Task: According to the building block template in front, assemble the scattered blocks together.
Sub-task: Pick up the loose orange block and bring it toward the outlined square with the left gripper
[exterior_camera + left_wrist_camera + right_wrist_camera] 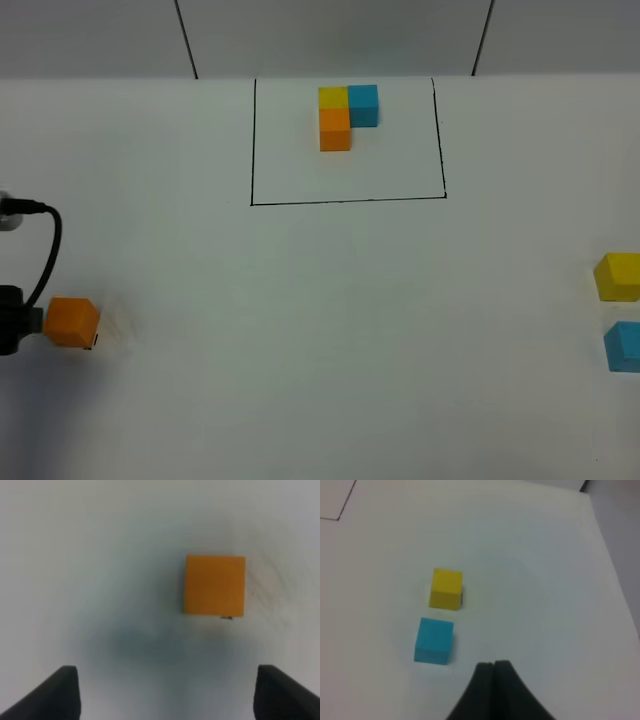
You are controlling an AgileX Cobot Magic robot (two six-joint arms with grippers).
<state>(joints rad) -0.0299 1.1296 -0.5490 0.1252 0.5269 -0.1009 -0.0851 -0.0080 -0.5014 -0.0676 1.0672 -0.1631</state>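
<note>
Released left gripper (165, 695), orange block (215, 585) just ahead, ungrasped, right gripper (494, 667) clenched, empty

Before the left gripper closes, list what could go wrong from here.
1. The orange cube lies ahead of the open left gripper and off-centre, so closing may miss or twist it.
2. The yellow cube and sky-blue cube sit close together; the shut right gripper could nudge one while taking the other.
</note>
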